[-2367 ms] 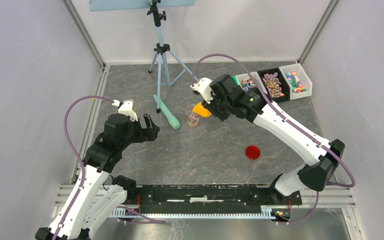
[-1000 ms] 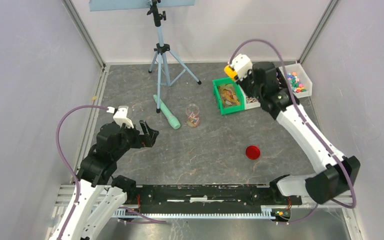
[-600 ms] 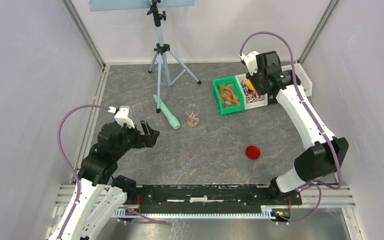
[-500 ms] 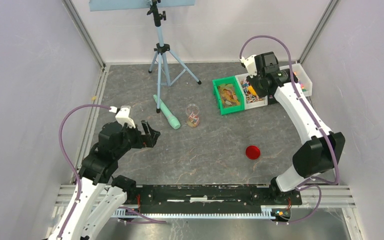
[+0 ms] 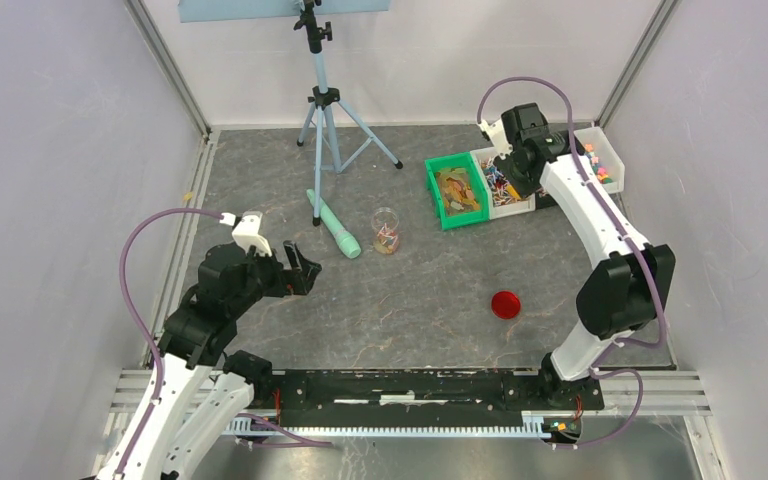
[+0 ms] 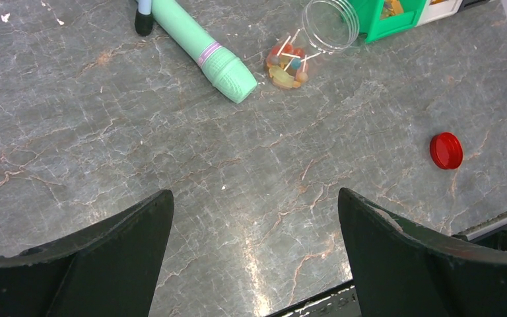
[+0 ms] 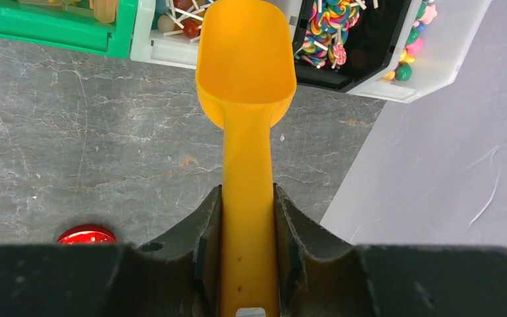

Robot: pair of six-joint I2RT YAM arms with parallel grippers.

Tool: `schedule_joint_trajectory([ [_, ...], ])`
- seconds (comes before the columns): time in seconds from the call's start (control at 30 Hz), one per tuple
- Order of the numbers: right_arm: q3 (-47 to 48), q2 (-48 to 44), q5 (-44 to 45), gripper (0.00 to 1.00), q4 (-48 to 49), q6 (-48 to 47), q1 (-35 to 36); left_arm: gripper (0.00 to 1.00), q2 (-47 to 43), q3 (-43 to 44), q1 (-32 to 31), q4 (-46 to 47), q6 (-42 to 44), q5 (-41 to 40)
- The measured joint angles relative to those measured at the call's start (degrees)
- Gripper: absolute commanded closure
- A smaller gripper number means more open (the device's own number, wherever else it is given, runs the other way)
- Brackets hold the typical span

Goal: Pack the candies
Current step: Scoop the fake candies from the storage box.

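Right tool: clamped on orange scoop handle, by far-right candies.
Left tool: released, above tabletop, near left.

A broad open stretch of surface runs from the left gripper across to the red lid, the only thing lying in it. The spread fingers hang over bare marble. Farther back, a mint-green cylinder lies aslant just beside the jar, leaving only a narrow gap. Behind them the tripod spreads its legs, one foot right by the cylinder's far end. At far right the green bin and its neighbours stand edge to edge. The right gripper, clamped on the orange scoop, and its arm reach over them.
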Motion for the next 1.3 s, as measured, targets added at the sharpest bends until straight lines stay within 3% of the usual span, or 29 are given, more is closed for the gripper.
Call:
schedule_joint_trajectory([
  [0.67,1.07,7.56,0.07,1.0,3.32,0.83,0.0,0.0,-0.68,0.0,0.0,-0.02,0.0,-0.5],
  [1.3,-17.38,2.47,-2.78,1.0,24.15,1.88,-2.95,0.0,-0.79,0.0,0.0,-0.04,0.0,-1.81],
])
